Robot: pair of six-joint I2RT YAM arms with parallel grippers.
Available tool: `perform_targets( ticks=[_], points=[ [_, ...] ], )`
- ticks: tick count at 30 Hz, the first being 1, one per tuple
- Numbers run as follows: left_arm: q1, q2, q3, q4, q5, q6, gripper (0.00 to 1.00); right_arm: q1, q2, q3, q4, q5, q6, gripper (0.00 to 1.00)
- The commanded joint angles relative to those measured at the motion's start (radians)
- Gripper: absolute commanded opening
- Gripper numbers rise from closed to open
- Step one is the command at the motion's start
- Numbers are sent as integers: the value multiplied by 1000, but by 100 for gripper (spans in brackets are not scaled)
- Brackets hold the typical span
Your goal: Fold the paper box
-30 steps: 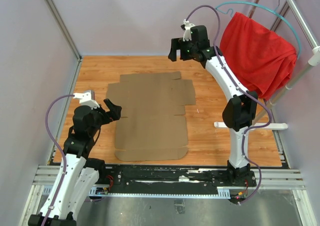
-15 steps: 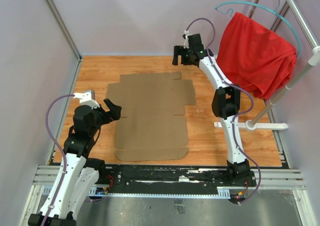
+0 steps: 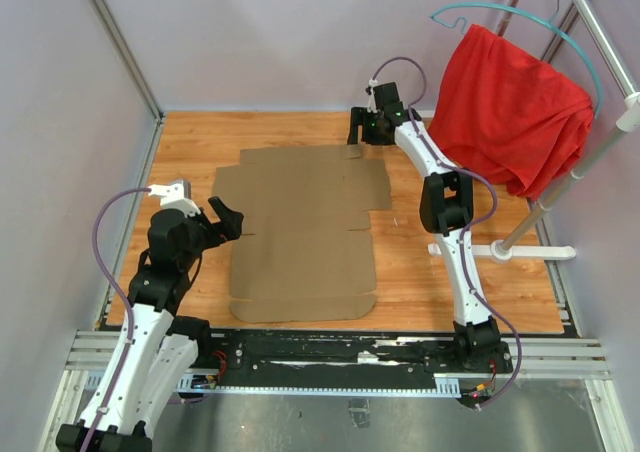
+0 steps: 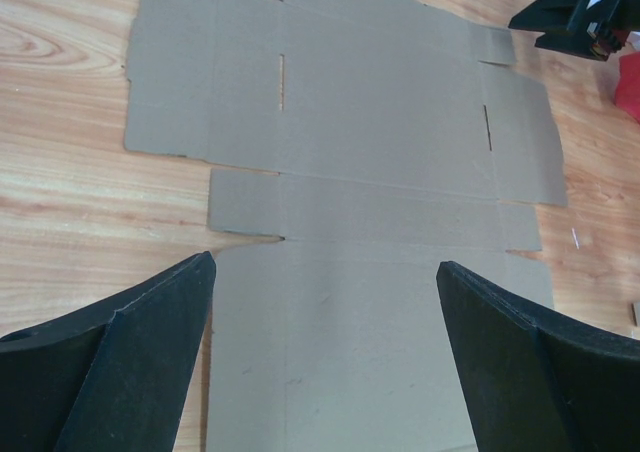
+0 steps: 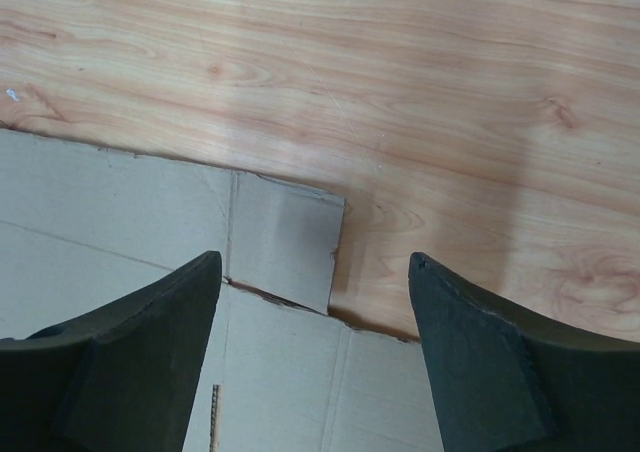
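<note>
The paper box (image 3: 300,227) is a flat brown die-cut cardboard sheet lying unfolded on the wooden table. It also shows in the left wrist view (image 4: 350,152) and the right wrist view (image 5: 120,232). My left gripper (image 3: 226,219) is open and empty at the sheet's left edge, its fingers (image 4: 150,342) spread above the near panel. My right gripper (image 3: 357,132) is open and empty, low over the sheet's far right corner, where a small corner flap (image 5: 285,237) lies between its fingers (image 5: 470,352).
A red cloth (image 3: 515,107) hangs on a teal hanger from a metal rack at the back right. The rack's white base (image 3: 500,252) lies on the table right of the right arm. Purple walls enclose the table at the left and back.
My right arm has stretched forward and come down from high above the table to the sheet's far right corner. The left arm and the sheet have not moved.
</note>
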Motion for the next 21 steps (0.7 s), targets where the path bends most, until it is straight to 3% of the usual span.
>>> perform_targets(
  ticks=[1,10,21],
  points=[
    [-7,2,2,19,-1,7,99,-13,2,4,11,-30,35,76],
    [-7,6,3,19,-2,8,99,-19,29,-14,55,-120,68,72],
    [-7,6,1,21,0,9,99,-18,44,-16,46,-99,80,68]
  ],
)
